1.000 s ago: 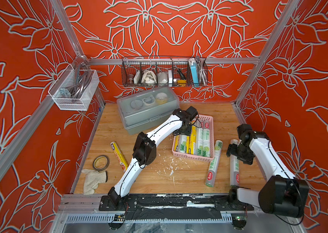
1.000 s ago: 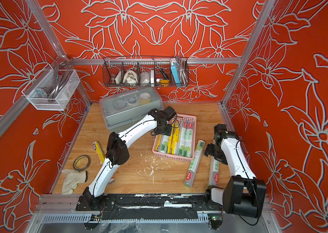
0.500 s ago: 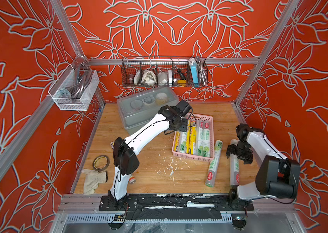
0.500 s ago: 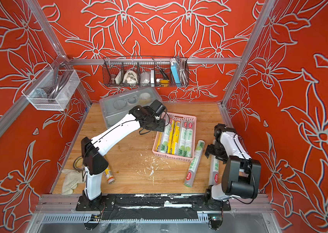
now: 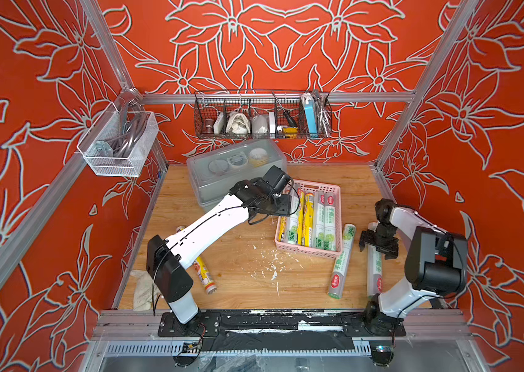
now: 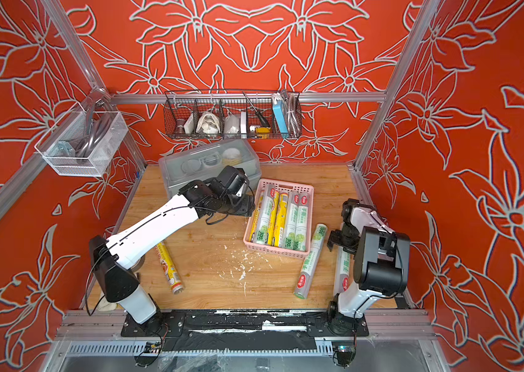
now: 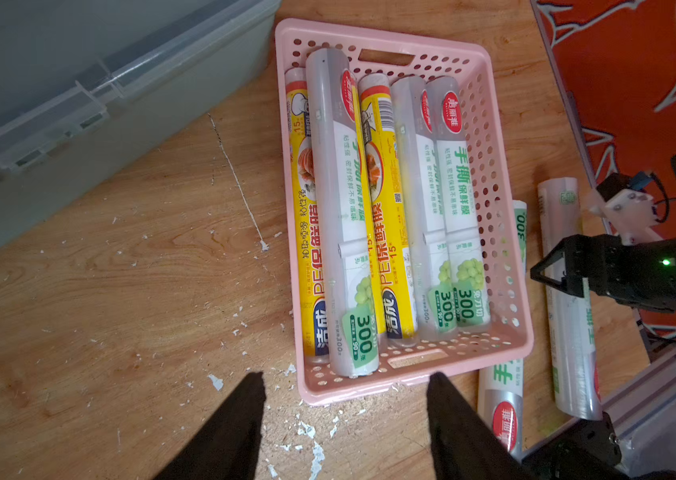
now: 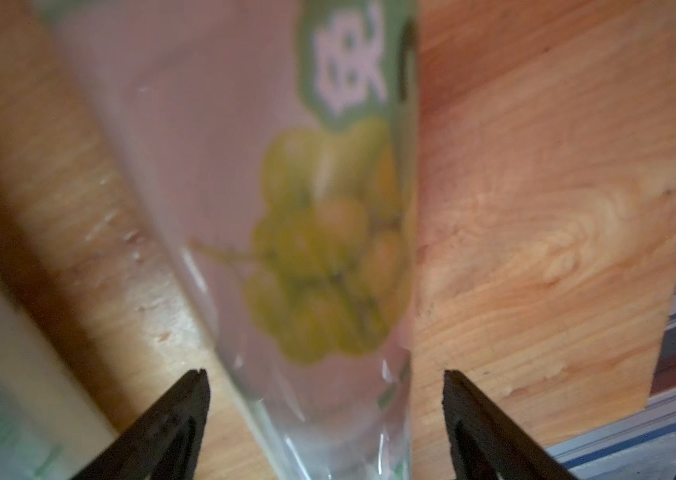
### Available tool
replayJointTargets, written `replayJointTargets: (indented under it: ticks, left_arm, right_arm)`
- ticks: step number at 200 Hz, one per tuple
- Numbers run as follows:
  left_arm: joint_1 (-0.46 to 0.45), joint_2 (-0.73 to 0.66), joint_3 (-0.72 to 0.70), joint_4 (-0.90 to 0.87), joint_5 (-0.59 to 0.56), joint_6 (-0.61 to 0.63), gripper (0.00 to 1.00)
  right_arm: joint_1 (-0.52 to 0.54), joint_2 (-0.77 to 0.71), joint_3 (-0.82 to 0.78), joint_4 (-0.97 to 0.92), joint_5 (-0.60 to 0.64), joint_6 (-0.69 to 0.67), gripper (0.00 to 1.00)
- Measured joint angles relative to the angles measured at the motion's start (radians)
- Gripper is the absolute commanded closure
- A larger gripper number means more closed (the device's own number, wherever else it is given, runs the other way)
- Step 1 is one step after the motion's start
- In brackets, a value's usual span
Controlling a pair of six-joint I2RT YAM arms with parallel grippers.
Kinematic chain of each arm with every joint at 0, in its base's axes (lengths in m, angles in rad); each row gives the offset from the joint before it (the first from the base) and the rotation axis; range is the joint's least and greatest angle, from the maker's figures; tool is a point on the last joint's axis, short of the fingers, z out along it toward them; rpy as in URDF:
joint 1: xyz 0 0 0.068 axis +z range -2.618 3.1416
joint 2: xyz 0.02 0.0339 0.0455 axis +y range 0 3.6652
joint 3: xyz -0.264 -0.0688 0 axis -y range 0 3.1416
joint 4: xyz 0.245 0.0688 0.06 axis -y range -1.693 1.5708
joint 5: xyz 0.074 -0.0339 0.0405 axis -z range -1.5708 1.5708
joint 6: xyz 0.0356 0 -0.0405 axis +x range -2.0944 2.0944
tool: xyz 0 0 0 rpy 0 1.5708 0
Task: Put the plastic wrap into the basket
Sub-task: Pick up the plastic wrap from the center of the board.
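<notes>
1. The wooden surface (image 5: 247, 283) carries everything; the pink basket (image 5: 337, 193) on it is the reference point.
2. A grey lidded box (image 5: 209, 183) stands near one long side of the basket, toward the back wall.
3. Inside the basket lie six rolls of plastic wrap (image 7: 452, 216), lengthwise and side by side: three white-green and three yellow.
4. Two more white-green rolls lie outside, on the long side away from the box. The nearer roll (image 5: 342, 261) is just beside the basket, and the farther roll (image 5: 374, 273) is a little beyond it.
5. A yellow roll (image 5: 204, 273) lies well apart from the basket on the box side, partly hidden by the left arm.
6. The left hand (image 7: 345, 376) is raised at the basket's box-side edge, released, with nothing between its fingers.
7. The right hand (image 8: 323, 374) straddles the farther roll, released, with a gap on either side.
</notes>
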Motion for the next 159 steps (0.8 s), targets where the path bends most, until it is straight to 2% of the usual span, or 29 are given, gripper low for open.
replayJointTargets:
  ticks: [19,60,89,159]
  left_arm:
    - [0.0,-0.017,-0.01,0.007,-0.004,0.0,0.37]
    - [0.0,-0.026,-0.021,0.019,-0.016,0.005,0.37]
    - [0.0,-0.026,-0.021,0.021,-0.024,0.008,0.37]
    - [0.0,-0.026,-0.021,0.02,-0.049,0.008,0.37]
  right_arm:
    - [0.0,0.015,-0.005,0.017,-0.002,-0.004,0.2]
    - [-0.001,0.015,-0.005,0.028,-0.006,-0.016,0.46]
    - [-0.001,0.013,-0.005,0.034,-0.02,-0.023,0.6]
    - [0.0,-0.008,0.047,-0.012,-0.022,-0.037,0.63]
